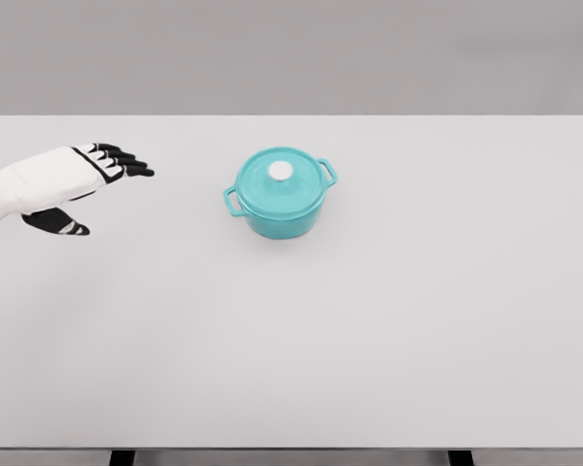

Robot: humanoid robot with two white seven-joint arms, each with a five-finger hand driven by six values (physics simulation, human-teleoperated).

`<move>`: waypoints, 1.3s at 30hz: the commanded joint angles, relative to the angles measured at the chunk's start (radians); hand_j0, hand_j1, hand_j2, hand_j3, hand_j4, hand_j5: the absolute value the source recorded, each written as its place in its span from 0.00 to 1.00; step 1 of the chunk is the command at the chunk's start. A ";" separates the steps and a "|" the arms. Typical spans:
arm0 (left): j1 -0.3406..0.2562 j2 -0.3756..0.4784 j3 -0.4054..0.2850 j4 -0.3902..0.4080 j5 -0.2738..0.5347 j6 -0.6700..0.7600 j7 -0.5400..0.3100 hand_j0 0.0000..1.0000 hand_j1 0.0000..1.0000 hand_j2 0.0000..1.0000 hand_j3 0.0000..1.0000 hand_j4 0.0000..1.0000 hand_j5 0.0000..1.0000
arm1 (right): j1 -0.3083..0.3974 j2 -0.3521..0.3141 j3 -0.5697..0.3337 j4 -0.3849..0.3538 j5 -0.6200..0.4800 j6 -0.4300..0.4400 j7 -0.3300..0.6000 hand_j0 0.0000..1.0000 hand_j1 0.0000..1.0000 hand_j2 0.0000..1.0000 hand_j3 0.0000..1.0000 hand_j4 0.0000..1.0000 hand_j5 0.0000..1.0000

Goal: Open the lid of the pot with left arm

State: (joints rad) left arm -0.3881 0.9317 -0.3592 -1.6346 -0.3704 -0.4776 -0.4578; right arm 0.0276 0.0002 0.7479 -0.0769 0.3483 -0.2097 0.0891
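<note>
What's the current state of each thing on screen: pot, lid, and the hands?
Pot: upright on the table, closed, nothing touching it.
Lid: seated on the pot, white knob on top, not yet lifted.
Left hand: left of the pot and apart from it, fingers extended toward it, thumb spread below, holding nothing.
Right hand: not in view.

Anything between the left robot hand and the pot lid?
Nothing visible. The left robot hand, open, hovers left of the teal pot; only bare table lies between. The lid is still on, white knob exposed.
</note>
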 commanded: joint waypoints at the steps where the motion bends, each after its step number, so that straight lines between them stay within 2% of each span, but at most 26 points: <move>1: 0.000 -0.001 -0.001 0.001 0.004 0.001 -0.001 1.00 1.00 1.00 1.00 1.00 1.00 | 0.000 0.000 -0.001 0.000 -0.002 0.000 0.000 1.00 1.00 1.00 1.00 1.00 1.00; 5: 0.002 0.004 -0.004 0.001 0.004 -0.001 -0.005 1.00 1.00 1.00 1.00 1.00 1.00 | 0.014 0.000 0.001 0.000 0.000 0.000 -0.002 1.00 1.00 1.00 1.00 1.00 1.00; 8: -0.005 0.009 -0.007 -0.002 0.004 -0.030 -0.064 1.00 1.00 1.00 1.00 1.00 1.00 | 0.014 0.000 0.001 0.000 0.000 0.000 -0.002 1.00 1.00 1.00 1.00 1.00 1.00; 15: -0.044 0.021 -0.021 -0.027 -0.024 -0.030 -0.116 1.00 1.00 1.00 1.00 1.00 1.00 | 0.014 0.000 0.001 0.000 0.000 0.000 -0.002 1.00 1.00 1.00 1.00 1.00 1.00; 17: -0.129 0.030 -0.122 -0.054 -0.022 -0.029 -0.127 1.00 1.00 1.00 1.00 1.00 1.00 | 0.014 0.000 0.001 0.000 0.000 0.000 -0.002 1.00 1.00 1.00 1.00 1.00 1.00; 18: -0.208 0.030 -0.205 -0.050 -0.016 -0.029 -0.127 1.00 1.00 1.00 1.00 1.00 1.00 | 0.014 0.000 0.001 0.000 0.000 0.000 -0.002 1.00 1.00 1.00 1.00 1.00 1.00; 19: -0.284 0.029 -0.276 -0.024 -0.013 -0.029 -0.124 1.00 1.00 1.00 1.00 1.00 1.00 | 0.014 0.000 0.001 0.000 0.000 0.000 -0.002 1.00 1.00 1.00 1.00 1.00 1.00; 20: -0.365 0.021 -0.337 0.045 -0.013 -0.029 -0.121 1.00 1.00 1.00 1.00 1.00 1.00 | 0.014 0.000 0.001 0.000 0.000 0.000 -0.002 1.00 1.00 1.00 1.00 1.00 1.00; 22: -0.481 0.018 -0.424 0.123 -0.013 -0.050 -0.125 1.00 1.00 1.00 1.00 1.00 1.00 | 0.014 0.000 0.001 0.000 0.000 0.000 -0.002 1.00 1.00 1.00 1.00 1.00 1.00; 24: -0.546 -0.002 -0.481 0.168 -0.013 -0.133 -0.127 1.00 1.00 1.00 1.00 1.00 1.00 | 0.014 0.000 0.001 0.000 0.000 0.000 -0.002 1.00 1.00 1.00 1.00 1.00 1.00; 26: -0.566 -0.051 -0.491 0.176 -0.013 -0.133 -0.127 1.00 1.00 1.00 1.00 1.00 1.00 | 0.014 0.000 0.001 0.000 0.000 0.000 -0.002 1.00 1.00 1.00 1.00 1.00 1.00; 28: -0.614 -0.091 -0.492 0.170 -0.006 -0.133 -0.127 1.00 1.00 1.00 1.00 1.00 1.00 | 0.014 0.000 0.001 0.000 0.000 0.000 -0.002 1.00 1.00 1.00 1.00 1.00 1.00; 31: -0.650 -0.136 -0.503 0.170 0.100 -0.133 -0.128 1.00 1.00 1.00 1.00 1.00 1.00 | 0.014 0.000 0.001 0.000 0.000 0.000 -0.002 1.00 1.00 1.00 1.00 1.00 1.00; 32: -0.664 -0.151 -0.520 0.171 0.111 -0.133 -0.128 1.00 1.00 1.00 1.00 1.00 1.00 | 0.014 0.000 0.001 0.000 0.000 0.000 -0.002 1.00 1.00 1.00 1.00 1.00 1.00; 35: -0.696 -0.208 -0.561 0.176 0.110 -0.087 -0.130 1.00 1.00 1.00 1.00 1.00 1.00 | 0.014 0.000 0.001 0.000 0.000 0.000 -0.002 1.00 1.00 1.00 1.00 1.00 1.00; 39: -0.735 -0.269 -0.618 0.174 0.105 -0.098 -0.128 1.00 1.00 1.00 1.00 1.00 1.00 | 0.014 0.000 0.001 0.000 0.000 0.000 -0.002 1.00 1.00 1.00 1.00 1.00 1.00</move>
State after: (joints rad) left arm -1.1229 0.6973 -0.9482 -1.4614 -0.2721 -0.5794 -0.5870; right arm 0.0414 0.0002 0.7485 -0.0765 0.3484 -0.2100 0.0872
